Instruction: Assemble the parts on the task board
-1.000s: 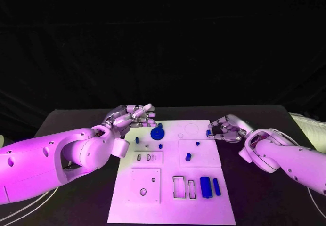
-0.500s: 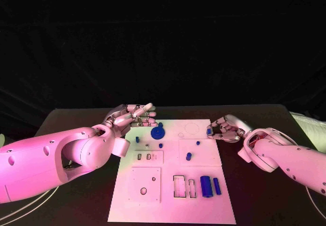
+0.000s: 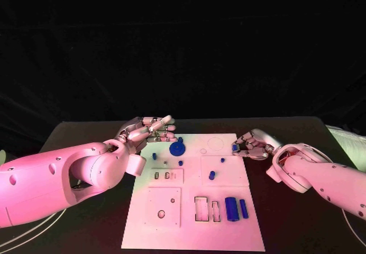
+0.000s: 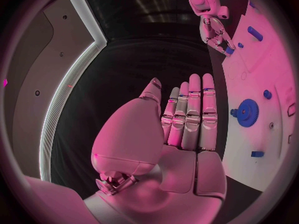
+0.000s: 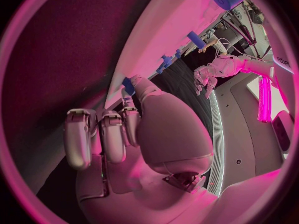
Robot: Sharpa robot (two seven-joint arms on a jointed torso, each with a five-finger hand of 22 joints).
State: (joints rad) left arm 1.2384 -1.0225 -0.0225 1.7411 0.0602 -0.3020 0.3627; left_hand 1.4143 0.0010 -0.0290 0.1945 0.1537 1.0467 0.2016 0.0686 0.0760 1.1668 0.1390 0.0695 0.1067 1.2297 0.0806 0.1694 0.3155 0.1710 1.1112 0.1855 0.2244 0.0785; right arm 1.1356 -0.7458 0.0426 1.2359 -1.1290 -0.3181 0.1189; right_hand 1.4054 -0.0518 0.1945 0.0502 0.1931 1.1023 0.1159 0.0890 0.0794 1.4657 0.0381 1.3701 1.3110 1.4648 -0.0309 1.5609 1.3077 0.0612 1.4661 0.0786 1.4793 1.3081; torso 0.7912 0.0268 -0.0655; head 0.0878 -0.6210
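Observation:
The white task board [image 3: 194, 233] lies in the middle of the table. A blue gear [image 3: 177, 148] sits near its far left, with small blue pegs [image 3: 154, 156] around it. My left hand [image 3: 148, 129] hovers just left of the gear, its fingers [image 4: 194, 109] straight, side by side and holding nothing. At the board's far right edge, my right hand [image 3: 252, 145] is curled in and pinches a small blue part [image 3: 235, 148] at its fingertips. That small blue part [image 5: 129, 84] also shows beside the thumb in the right wrist view.
A blue cylinder [image 3: 231, 208] and a thin blue bar [image 3: 243, 209] lie at the board's near right, beside two narrow slots [image 3: 201, 209]. An oblong blue piece [image 3: 212, 175] and a peg [image 3: 222, 160] stand mid-board. Black table [image 3: 84, 132] surrounds the board.
The left hand has stayed still. The right hand keeps its pinch and has barely shifted.

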